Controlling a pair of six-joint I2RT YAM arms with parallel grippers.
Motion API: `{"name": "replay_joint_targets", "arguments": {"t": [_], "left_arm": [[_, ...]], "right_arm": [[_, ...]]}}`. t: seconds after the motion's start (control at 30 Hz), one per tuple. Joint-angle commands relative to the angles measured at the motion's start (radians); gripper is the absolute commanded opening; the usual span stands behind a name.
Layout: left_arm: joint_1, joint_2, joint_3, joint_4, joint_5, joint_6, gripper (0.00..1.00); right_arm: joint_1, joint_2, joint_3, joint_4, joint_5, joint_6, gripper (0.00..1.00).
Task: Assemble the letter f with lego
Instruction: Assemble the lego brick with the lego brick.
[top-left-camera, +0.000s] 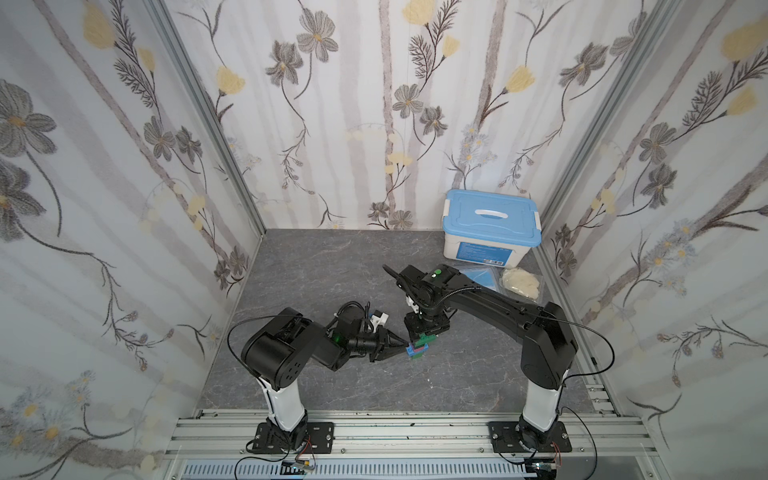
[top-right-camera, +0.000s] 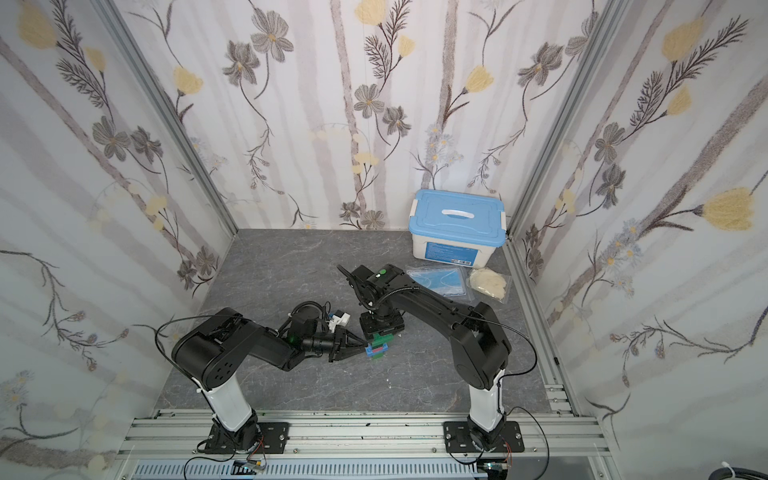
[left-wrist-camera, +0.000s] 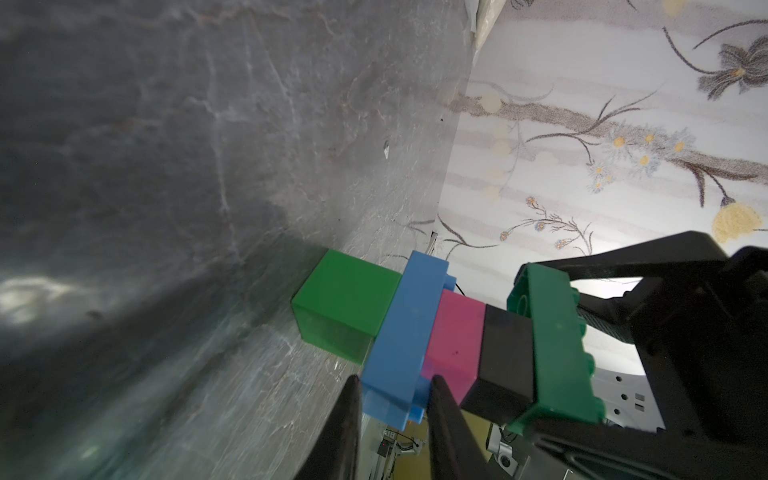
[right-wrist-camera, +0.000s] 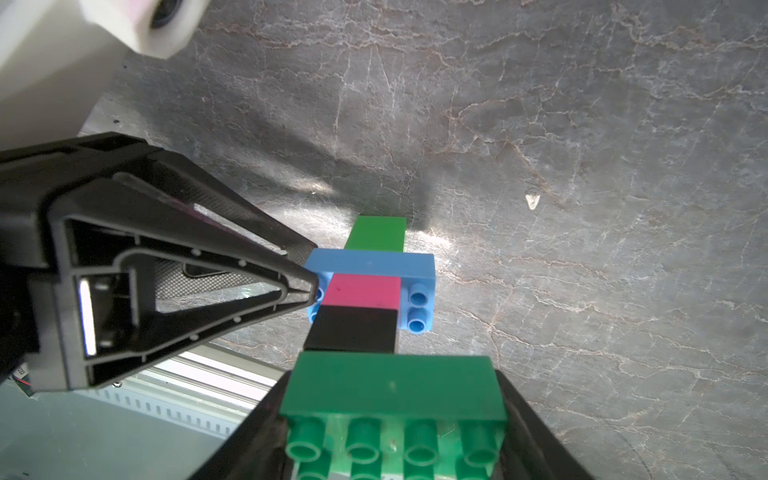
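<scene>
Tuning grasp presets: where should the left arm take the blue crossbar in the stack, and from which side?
Probably best to pinch the blue crossbar by its end overhanging the pink brick, coming in sideways from the left arm's side. The overhang leaves top and bottom faces free, and the right gripper holds the green top bar from above. The left gripper grips there now.

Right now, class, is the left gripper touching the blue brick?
Touching. The left wrist view shows the left gripper with its fingers pressed on opposite faces of the blue brick at one end, with no gap. The right wrist view agrees.
</scene>
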Motion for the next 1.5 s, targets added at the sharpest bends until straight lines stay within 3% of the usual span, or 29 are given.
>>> {"name": "replay_joint_targets", "arguments": {"t": [0.0,1.47], "left_arm": [[-0.005,0.008,0.012,0.014,-0.002,-0.003,0.27],[-0.003,0.022,0.030,-0.006,0.010,0.002,0.26]], "right_arm": [[0.006,0.042,-0.021,0.050,0.001,-0.031,0.63],[0.014,0.096,-0.082,0.109,0.027,-0.056,0.60]]}}
